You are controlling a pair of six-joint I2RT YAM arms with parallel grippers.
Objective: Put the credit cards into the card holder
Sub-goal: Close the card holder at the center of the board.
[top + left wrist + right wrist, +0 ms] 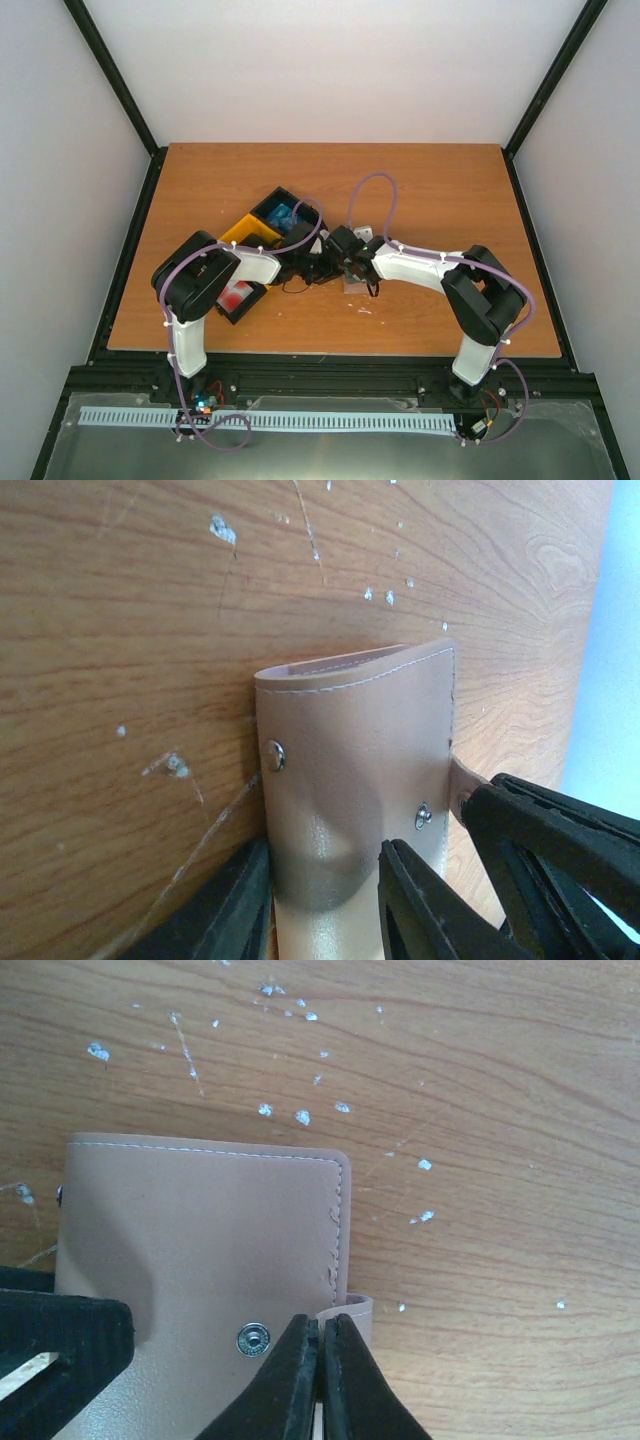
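Observation:
The card holder (200, 1250) is a pinkish-tan wallet, folded shut and tilted up from the wood table, with a snap stud (253, 1339) on its cover. My right gripper (322, 1322) is shut on the small strap tab (358, 1307) at the wallet's edge. My left gripper (322, 855) is part open at the other side of the card holder (350, 740). In the top view both grippers meet mid-table, left (322, 268) and right (352, 268), and hide the wallet. Blue credit cards (283, 215) and red-and-white credit cards (238, 296) lie in bins.
A black bin (300, 207) with the blue cards and a yellow bin (243, 232) stand left of centre. Another black bin (228, 312) with the red cards sits under my left arm. The table's near edge (330, 353) is well behind the grippers.

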